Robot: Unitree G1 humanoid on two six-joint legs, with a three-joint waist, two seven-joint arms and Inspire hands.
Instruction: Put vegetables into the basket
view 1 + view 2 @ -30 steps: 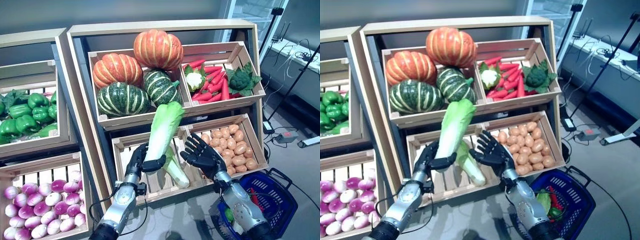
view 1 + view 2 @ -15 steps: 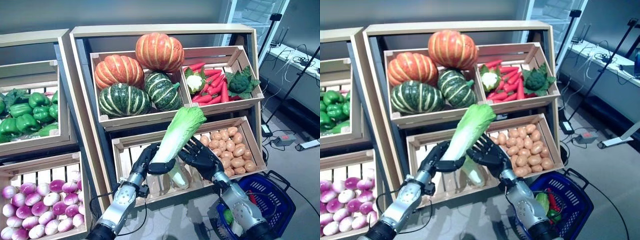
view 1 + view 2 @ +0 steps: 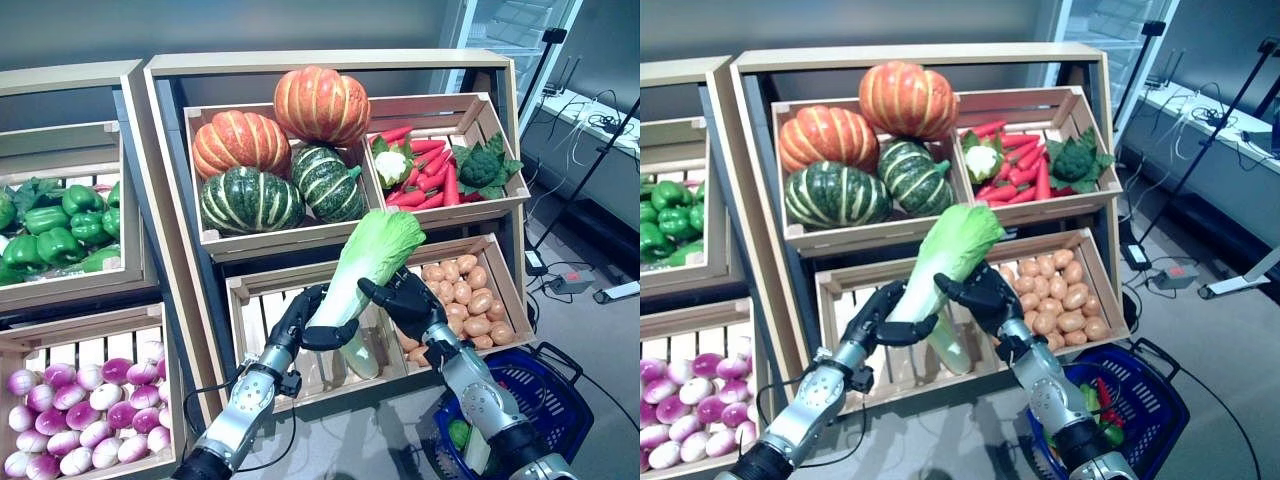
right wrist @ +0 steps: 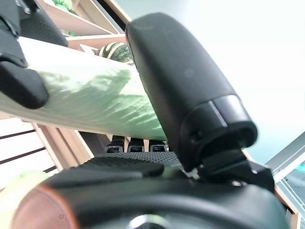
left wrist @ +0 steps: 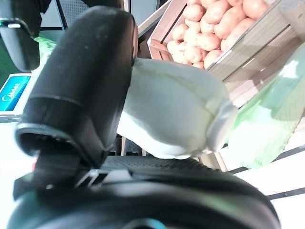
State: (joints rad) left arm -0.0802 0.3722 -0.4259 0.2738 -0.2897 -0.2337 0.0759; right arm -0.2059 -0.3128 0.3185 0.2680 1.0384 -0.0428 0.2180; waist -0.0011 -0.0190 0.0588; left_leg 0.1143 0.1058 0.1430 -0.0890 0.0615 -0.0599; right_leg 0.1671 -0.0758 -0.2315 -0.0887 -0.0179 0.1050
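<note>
A long pale-green napa cabbage (image 3: 366, 268) is held tilted in front of the lower middle crate, leafy end up and to the right. My left hand (image 3: 308, 322) is shut on its white lower part, which also shows in the left wrist view (image 5: 171, 119). My right hand (image 3: 412, 302) is open round its middle from the right, with thumb (image 4: 186, 81) and fingers on either side of the cabbage (image 4: 86, 95). The blue basket (image 3: 560, 398) stands on the floor at the lower right, under my right arm. It holds a green vegetable (image 3: 1089, 401) and a red one (image 3: 1103, 391).
The wooden stand (image 3: 330, 65) with its crates rises right behind the hands. A second cabbage (image 3: 360, 356) lies in the lower middle crate under the held one. A crate of potatoes (image 3: 468, 298) sits beside my right hand. Cables and stands (image 3: 575, 275) lie on the floor at the right.
The cabbage has swung from nearly upright to leaning right and moved towards my right hand. My right hand went from open beside it to open round it.
</note>
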